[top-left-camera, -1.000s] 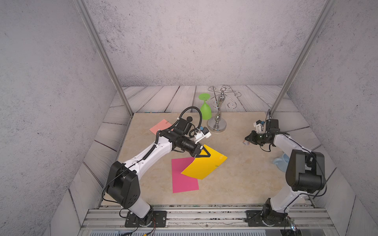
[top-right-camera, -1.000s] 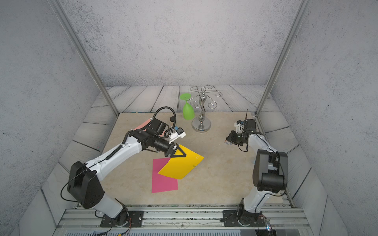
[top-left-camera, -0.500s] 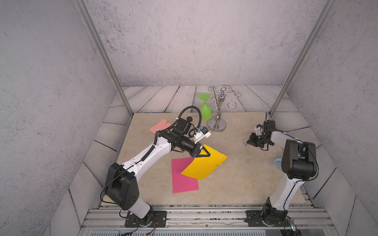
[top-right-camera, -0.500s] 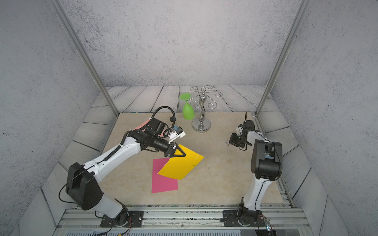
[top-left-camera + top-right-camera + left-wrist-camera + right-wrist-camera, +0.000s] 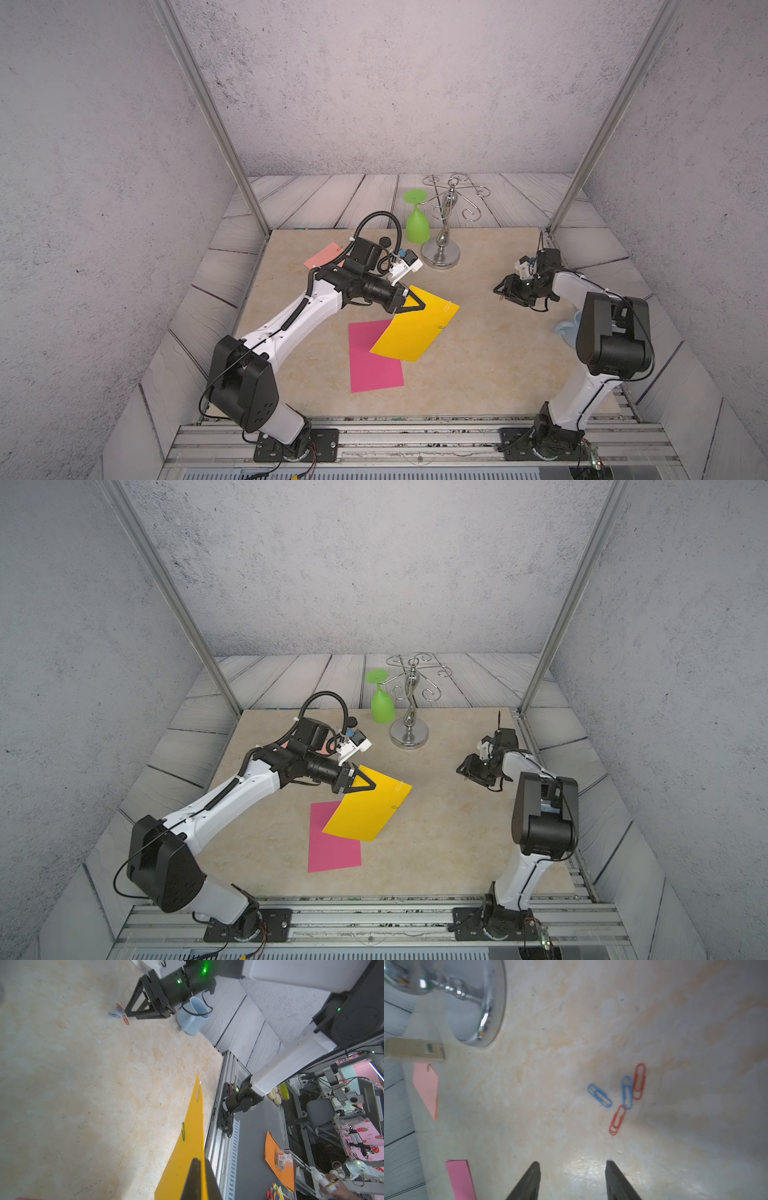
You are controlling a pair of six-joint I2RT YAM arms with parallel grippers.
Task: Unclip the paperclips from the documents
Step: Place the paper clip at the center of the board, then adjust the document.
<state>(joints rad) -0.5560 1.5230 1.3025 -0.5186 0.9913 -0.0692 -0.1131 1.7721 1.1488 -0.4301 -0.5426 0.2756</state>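
My left gripper [image 5: 422,305] [image 5: 372,787] [image 5: 200,1160] is shut on a corner of the golden yellow document [image 5: 415,328] [image 5: 187,1157] and holds that corner lifted. A green paperclip [image 5: 183,1131] and a pale one [image 5: 198,1093] sit on its edge. It partly overlaps the flat magenta document [image 5: 372,365]. The salmon pink document [image 5: 322,255] lies behind my left arm with a clip [image 5: 428,1067] on it. My right gripper [image 5: 498,289] [image 5: 572,1162] stands open and empty near the mat. Several loose blue and red paperclips [image 5: 627,1092] lie just beyond its tips.
A chrome wire stand [image 5: 442,249] with a green glass [image 5: 417,224] hanging on it stands at the back middle. A light-blue cup [image 5: 565,328] lies by the right arm's elbow at the mat's right edge.
The right gripper's jaws have gone from shut to open above the loose clips, and the right arm's elbow has shifted. The left arm and the yellow sheet have moved up slightly.
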